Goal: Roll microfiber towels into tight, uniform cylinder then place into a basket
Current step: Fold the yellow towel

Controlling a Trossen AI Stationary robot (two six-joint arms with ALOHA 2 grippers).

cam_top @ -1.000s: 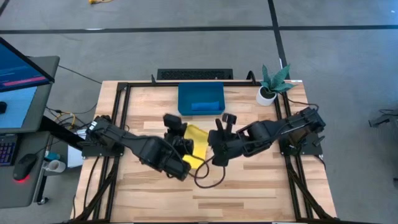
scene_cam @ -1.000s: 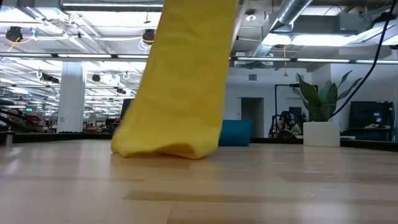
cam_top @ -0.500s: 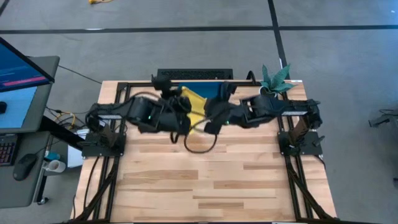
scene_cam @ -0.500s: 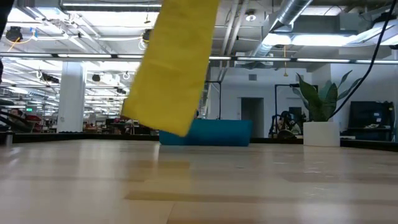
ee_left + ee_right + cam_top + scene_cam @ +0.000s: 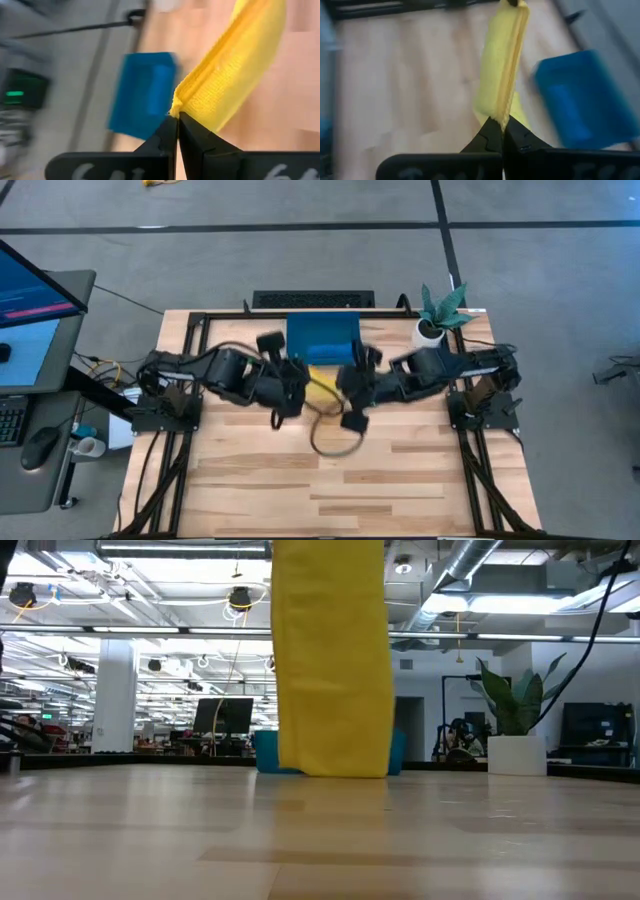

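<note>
- Just in front of the basket [image 5: 322, 338], over the table [image 5: 400, 480]: one yellow towel [image 5: 321, 376] held up between both arms, lower edge hanging clear of the wood in low view.
- Left gripper [image 5: 296, 372] clenched on one corner of yellow towel; fingertips [image 5: 176, 126] pinched tight on the hem in left wrist view.
- Right gripper [image 5: 349, 375] clenched on the other end of same towel; fingers [image 5: 500, 131] closed on the edge in right wrist view.
- Towel count: two. Yellow one in the air; one blue towel [image 5: 329, 351] lying inside basket.
- Basket count: one, dark-blue shallow tray, at far edge of table, centred between the arms; also seen behind yellow towel in low view [image 5: 262, 752].
- One small white pot with green plant [image 5: 437, 313], right of basket, near table's far corner.
- Arms: two, dark, reaching in from either side of basket, meeting just in front of it.
- Cable loop [image 5: 332, 442] dangling over the table below the grippers.
- Surface: light wood plank tabletop, black frame rails along sides.
- Room: grey floor with dark lines, one monitor [image 5: 30, 300] left of table; open workshop with ceiling pipes and lights behind basket in low view.
</note>
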